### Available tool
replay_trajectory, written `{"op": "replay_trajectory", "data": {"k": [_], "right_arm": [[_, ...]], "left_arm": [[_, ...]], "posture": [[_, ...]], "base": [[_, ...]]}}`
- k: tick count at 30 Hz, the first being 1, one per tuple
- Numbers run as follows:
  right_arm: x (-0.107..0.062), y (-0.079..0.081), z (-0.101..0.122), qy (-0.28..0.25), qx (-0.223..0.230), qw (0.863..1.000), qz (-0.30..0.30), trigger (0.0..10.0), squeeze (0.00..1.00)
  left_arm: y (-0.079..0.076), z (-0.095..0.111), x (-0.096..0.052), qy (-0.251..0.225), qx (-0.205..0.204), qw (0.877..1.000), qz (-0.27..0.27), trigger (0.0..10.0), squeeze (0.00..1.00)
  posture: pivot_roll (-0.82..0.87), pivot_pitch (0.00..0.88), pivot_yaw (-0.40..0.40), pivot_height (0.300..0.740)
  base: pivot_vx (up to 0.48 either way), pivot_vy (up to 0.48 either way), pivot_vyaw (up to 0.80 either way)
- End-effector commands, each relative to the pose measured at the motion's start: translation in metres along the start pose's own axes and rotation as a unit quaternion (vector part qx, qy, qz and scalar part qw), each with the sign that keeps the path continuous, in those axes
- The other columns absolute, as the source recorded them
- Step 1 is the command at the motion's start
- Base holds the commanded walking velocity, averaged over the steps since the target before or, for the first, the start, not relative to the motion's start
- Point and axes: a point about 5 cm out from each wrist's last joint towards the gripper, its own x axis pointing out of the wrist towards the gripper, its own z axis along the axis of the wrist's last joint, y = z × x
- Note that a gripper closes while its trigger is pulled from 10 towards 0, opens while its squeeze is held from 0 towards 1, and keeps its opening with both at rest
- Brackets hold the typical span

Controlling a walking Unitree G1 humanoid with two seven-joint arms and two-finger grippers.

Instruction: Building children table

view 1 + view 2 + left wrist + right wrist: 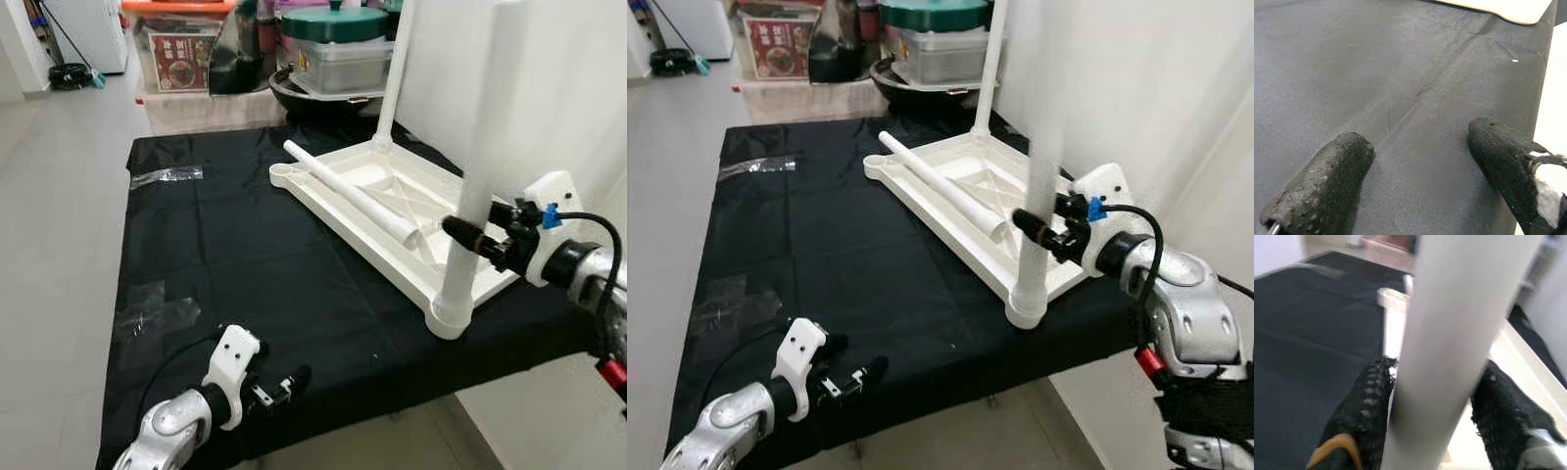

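A white children's tabletop [338,211] lies upside down on the black cloth [225,245]. One white leg [482,166] stands upright in its near corner socket. A second leg [396,69] stands at the far corner. A loose third leg [348,193] lies slanted across the underside. My right gripper [460,235] is shut on the near upright leg [1449,333] a little above its socket, with a finger [1369,396] on each side. Low at the front left, my left gripper [292,382] rests open on the cloth [1400,73], holding nothing.
Strips of clear tape are stuck on the cloth's left side. Storage boxes and a wok with a lidded pot [333,49] crowd a cloth-covered stand behind. A white wall [568,88] stands close on the right. Tiled floor [59,196] runs along the left.
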Motion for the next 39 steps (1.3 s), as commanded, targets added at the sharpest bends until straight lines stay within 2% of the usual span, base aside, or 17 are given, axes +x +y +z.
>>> {"op": "replay_trajectory", "data": {"k": [1, 3, 6, 11, 15, 16, 17, 21, 23, 24, 28, 32, 37, 39], "right_arm": [[-0.001, -0.011, -0.002, 0.01, 0.01, 0.999, -0.042, 0.0, 0.0], [0.001, -0.016, -0.009, 0.02, 0.022, 0.996, -0.081, 0.0, 0.0], [0.002, -0.013, -0.018, 0.031, 0.038, 0.994, -0.095, 0.0, 0.0], [0.002, -0.012, -0.022, 0.029, 0.046, 0.993, -0.104, 0.0, 0.0], [0.003, -0.013, -0.026, 0.012, 0.067, 0.987, -0.146, 0.0, 0.0], [0.006, -0.018, -0.02, -0.021, 0.088, 0.98, -0.18, 0.0, 0.0], [0.006, -0.018, -0.02, -0.021, 0.088, 0.98, -0.18, 0.0, 0.0], [0.011, -0.022, 0.002, -0.097, 0.111, 0.963, -0.226, 0.0, 0.0], [0.011, -0.022, 0.006, -0.108, 0.111, 0.96, -0.231, 0.0, 0.0], [0.011, -0.023, 0.027, -0.164, 0.116, 0.951, -0.236, 0.0, 0.0], [0.01, -0.023, 0.04, -0.201, 0.127, 0.942, -0.237, 0.0, 0.0], [0.011, -0.018, 0.035, -0.2, 0.136, 0.943, -0.229, 0.0, 0.0], [0.013, 0.003, 0.019, -0.181, 0.146, 0.952, -0.2, 0.0, 0.0], [0.014, 0.005, 0.017, -0.182, 0.147, 0.952, -0.197, 0.0, 0.0]], "left_arm": [[0.003, -0.008, -0.003, 0.02, -0.004, 1.0, 0.004, 10.0, 0.0], [0.003, -0.008, -0.004, 0.02, -0.003, 1.0, 0.006, 10.0, 0.0], [0.002, -0.009, -0.005, 0.022, -0.003, 1.0, 0.006, 10.0, 0.0], [0.002, -0.009, -0.005, 0.023, -0.003, 1.0, 0.006, 10.0, 0.0], [0.003, -0.01, -0.006, 0.025, -0.001, 1.0, 0.006, 10.0, 0.0], [0.004, -0.009, -0.005, 0.024, 0.0, 1.0, 0.006, 10.0, 0.0], [0.004, -0.009, -0.005, 0.024, 0.0, 1.0, 0.006, 10.0, 0.0], [0.004, -0.007, -0.003, 0.02, -0.001, 1.0, 0.002, 10.0, 0.0], [0.004, -0.006, -0.003, 0.019, -0.002, 1.0, 0.001, 10.0, 0.0], [0.005, -0.005, -0.003, 0.015, -0.003, 1.0, 0.0, 10.0, 0.0], [0.006, -0.004, -0.004, 0.014, -0.004, 1.0, 0.001, 10.0, 0.0], [0.006, -0.004, -0.004, 0.013, -0.005, 1.0, 0.002, 10.0, 0.0], [0.006, -0.005, -0.005, 0.013, -0.007, 1.0, 0.002, 10.0, 0.0], [0.007, -0.005, -0.005, 0.013, -0.007, 1.0, 0.002, 10.0, 0.0]], "posture": [[-0.03, 0.0, -0.072, 0.74], [-0.02, 0.0, -0.072, 0.74], [-0.02, 0.0, -0.072, 0.74], [-0.02, 0.0, -0.067, 0.74], [-0.02, 0.0, -0.064, 0.74], [-0.02, 0.0, -0.061, 0.74], [-0.02, 0.0, -0.061, 0.74], [-0.02, 0.0, -0.06, 0.74], [-0.02, 0.0, -0.06, 0.74], [-0.02, 0.0, -0.061, 0.74], [-0.02, 0.0, -0.064, 0.74], [-0.01, 0.0, -0.065, 0.74], [-0.02, 0.0, -0.061, 0.74], [-0.02, 0.0, -0.061, 0.74]], "base": [[0.0, 0.0, 0.0], [0.0, 0.0, 0.0], [0.0, 0.0, 0.0], [0.0, 0.0, 0.0], [0.0, 0.0, 0.0], [0.0, 0.0, 0.0], [0.0, 0.0, 0.0], [0.0, 0.0, 0.0], [0.0, 0.0, 0.0], [0.0, 0.0, 0.0], [0.0, 0.0, 0.0], [0.0, 0.0, 0.0], [0.0, 0.0, 0.0], [0.0, 0.0, 0.0]]}}
